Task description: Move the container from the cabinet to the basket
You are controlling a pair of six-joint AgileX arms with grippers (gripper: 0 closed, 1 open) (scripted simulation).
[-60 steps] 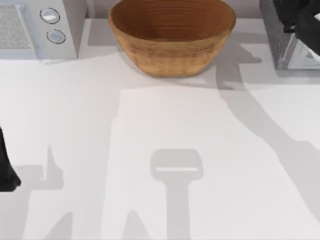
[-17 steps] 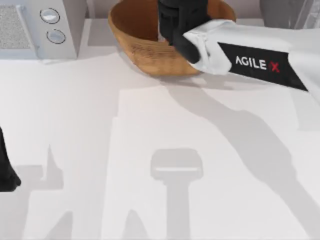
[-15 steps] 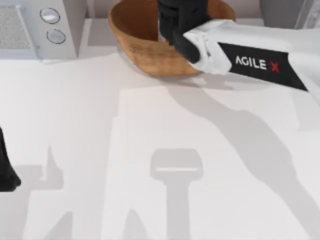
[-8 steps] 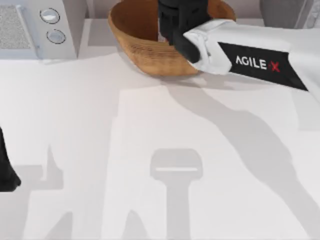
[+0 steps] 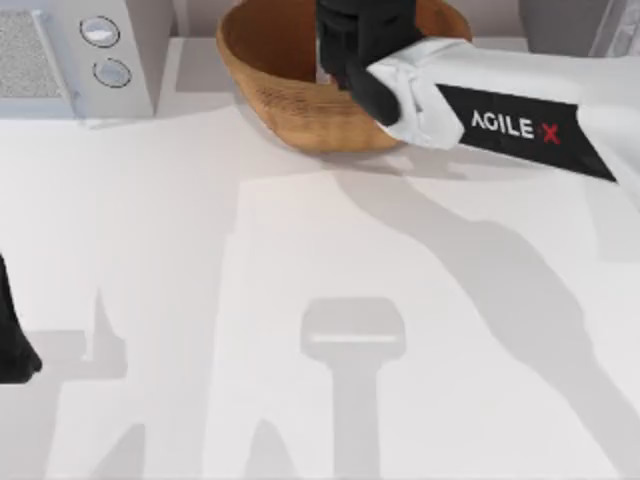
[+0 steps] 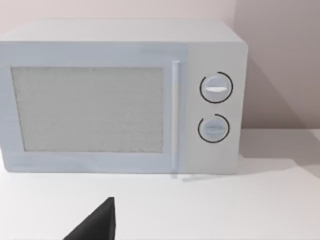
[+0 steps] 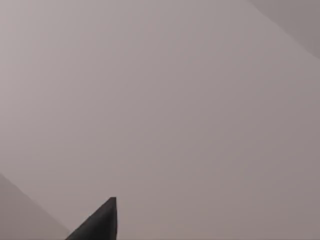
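My right arm (image 5: pixel 500 110) reaches across from the table's right, its black wrist end hanging over the basket (image 5: pixel 290 90) at the back. Honestly can't tell what the fingers are doing, or where the container is. Left arm (image 5: pixel 12 340) sits parked at the left edge.

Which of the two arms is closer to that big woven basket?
The right. The right gripper reaches over the basket at the table's far edge; the left arm sits parked at the near left edge, far off.
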